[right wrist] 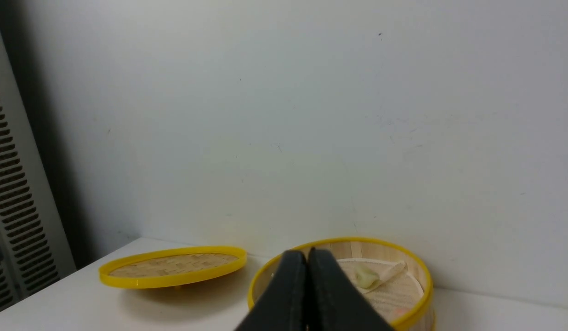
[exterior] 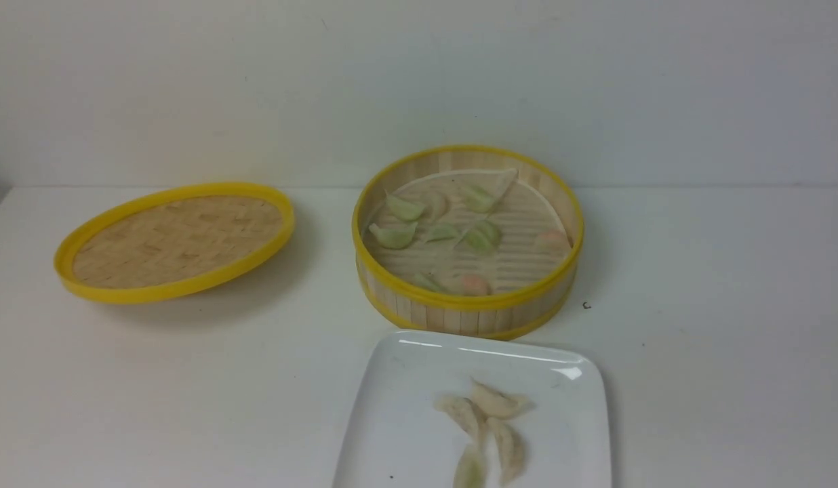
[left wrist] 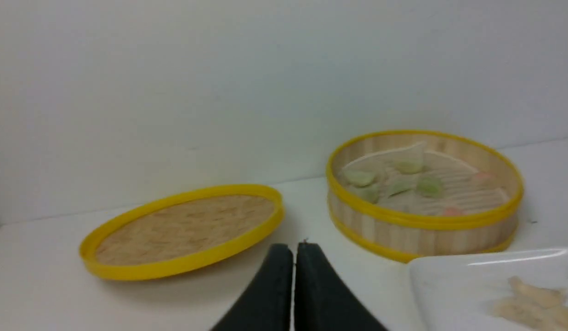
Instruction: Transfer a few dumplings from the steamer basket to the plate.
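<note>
Nearest lie the cream dumplings (exterior: 490, 420), a cluster of four pieces touching one another on the white square plate (exterior: 392, 393). The closest piece looks faintly green, but blur prevents certainty. From the left gripper (left wrist: 294, 250), the plate sits just ahead and toward the robot's right. This gripper's fingers are pressed together with nothing between them. The right gripper (right wrist: 307, 256) is likewise closed and empty. Neither reaches into a container.

Judgement: the transfer appears largely complete. If a further pick is required:
- Spread the jaws before descent.
- Enter the steamer basket (exterior: 466, 305) from above, clear of its yellow rim.
- Close lightly across the belly of a cream piece, since the soft skin likely deforms.
- Avoid the other colours.

The steamer basket stands directly ahead of the right gripper, just beyond the plate. It holds pale green dumplings (exterior: 395, 235), two pinkish-orange dumplings (exterior: 474, 285) and a pale liner (exterior: 507, 181) folded up at the far wall. One paler piece (exterior: 436, 205) among the green may be cream; this cannot be confirmed. Ahead and to the left of the left gripper, the woven lid (exterior: 175, 240) rests tilted on the table (exterior: 121, 407), apart from the basket.
</note>
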